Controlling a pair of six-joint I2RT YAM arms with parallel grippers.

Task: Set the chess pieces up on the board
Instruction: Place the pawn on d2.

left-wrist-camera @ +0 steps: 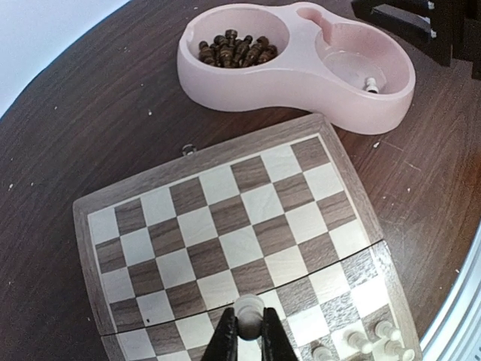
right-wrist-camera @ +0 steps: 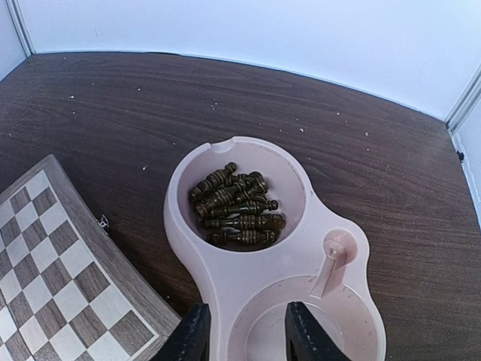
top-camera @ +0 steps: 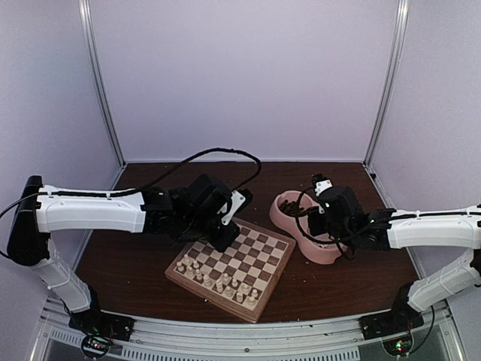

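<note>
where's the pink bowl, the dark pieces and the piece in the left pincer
pink bowl point(left-wrist-camera: 289, 94), left wrist view, near outer wall
dark pieces point(right-wrist-camera: 237, 214), right wrist view, middle of heap
held cream piece point(left-wrist-camera: 248, 305), left wrist view, its top

A pink double bowl point(right-wrist-camera: 304, 252) holding dark brown figures point(right-wrist-camera: 237, 210) sits on the brown table point(right-wrist-camera: 150, 113).

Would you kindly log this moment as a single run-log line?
left end effector: shut on chess piece over board | right end effector: open over pink bowl | dark pieces: in bowl
</note>
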